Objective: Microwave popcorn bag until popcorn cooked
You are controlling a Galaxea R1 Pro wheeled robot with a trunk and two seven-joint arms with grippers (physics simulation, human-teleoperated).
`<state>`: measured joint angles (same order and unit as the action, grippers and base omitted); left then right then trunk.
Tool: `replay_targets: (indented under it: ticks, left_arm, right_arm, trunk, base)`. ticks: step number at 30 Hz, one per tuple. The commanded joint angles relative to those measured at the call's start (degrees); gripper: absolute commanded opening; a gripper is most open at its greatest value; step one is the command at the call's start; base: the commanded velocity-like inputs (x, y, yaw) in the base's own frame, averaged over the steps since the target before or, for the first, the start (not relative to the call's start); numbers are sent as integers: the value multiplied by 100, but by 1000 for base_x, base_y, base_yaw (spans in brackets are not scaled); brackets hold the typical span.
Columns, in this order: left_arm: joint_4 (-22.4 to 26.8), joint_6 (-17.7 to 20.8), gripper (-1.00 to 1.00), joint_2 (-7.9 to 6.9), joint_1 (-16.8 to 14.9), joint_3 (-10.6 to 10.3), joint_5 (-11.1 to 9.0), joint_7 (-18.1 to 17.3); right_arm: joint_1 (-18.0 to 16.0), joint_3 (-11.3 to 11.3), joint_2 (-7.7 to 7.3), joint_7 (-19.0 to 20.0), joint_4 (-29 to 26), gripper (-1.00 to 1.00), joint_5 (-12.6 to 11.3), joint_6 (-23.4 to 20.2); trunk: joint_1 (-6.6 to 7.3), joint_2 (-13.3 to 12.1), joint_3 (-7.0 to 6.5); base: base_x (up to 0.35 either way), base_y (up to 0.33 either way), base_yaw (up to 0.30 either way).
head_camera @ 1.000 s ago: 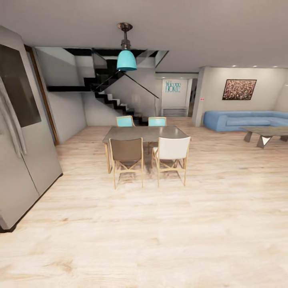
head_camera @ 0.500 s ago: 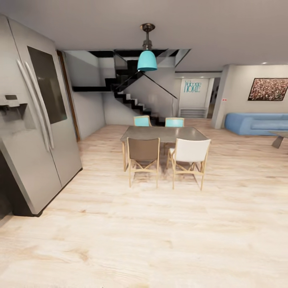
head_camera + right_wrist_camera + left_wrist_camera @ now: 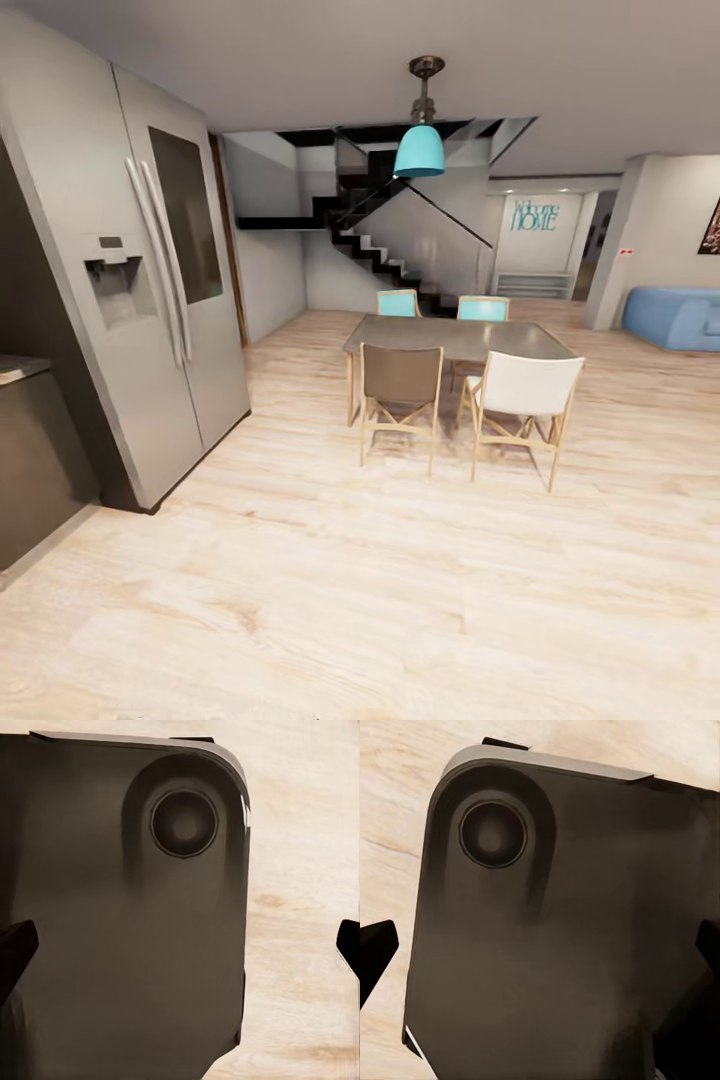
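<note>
None of the task's things meet us from the head view: we face a tall grey steel-look double-door fridge (image 3: 165, 300) with a dispenser, a dark low cabinet (image 3: 35, 455) beside it carrying a sliver of pale worktop (image 3: 18, 368), and pale wooden plank floor (image 3: 400, 600) running off to a grey dining table (image 3: 455, 338) ringed by a brown chair (image 3: 400, 385), a white chair (image 3: 525, 395) and two turquoise ones. A turquoise pendant lamp (image 3: 419, 150) hangs above it, a dark staircase (image 3: 375, 235) rises behind, and a blue sofa (image 3: 680, 318) sits far right. We judge that we are in the travelling step, with the popcorn bag and the microwave somewhere out of sight, likely past the fridge on the kitchen side. The next move calls for turning the base toward that side until the countertop comes into view.

Looking along the left wrist, we see a dark rounded-corner panel of our own base (image 3: 555, 937) with a round recess, over the wooden floor. The left gripper (image 3: 540, 960) shows dark fingertips (image 3: 375, 952) at opposite edges of the picture, so the jaws stand wide and hold nothing.

Along the right wrist the picture is much alike: a dark rounded panel (image 3: 112, 922), floor beside it, and the right gripper (image 3: 180, 945) with its fingertips (image 3: 15, 949) far apart, the jaws wide and empty.
</note>
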<state>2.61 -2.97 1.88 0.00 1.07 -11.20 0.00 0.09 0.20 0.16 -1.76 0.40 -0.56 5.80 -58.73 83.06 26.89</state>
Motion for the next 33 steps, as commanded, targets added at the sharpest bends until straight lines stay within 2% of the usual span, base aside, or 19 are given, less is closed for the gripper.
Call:
replay_targets:
  ticks: [1,33]
  left_arm:
    - [3,-10,100,3,0,8,-31,0]
    - [12,-19,100,24,0,1,-14,0]
  right_arm:
    - [0,4,2,-17,4,100,-2,26]
    - [0,7,-7,-17,4,100,21,26]
  trunk:
    - [0,2,3]
    - [0,2,3]
  base:
    - [0,0,286]
    - [0,0,294]
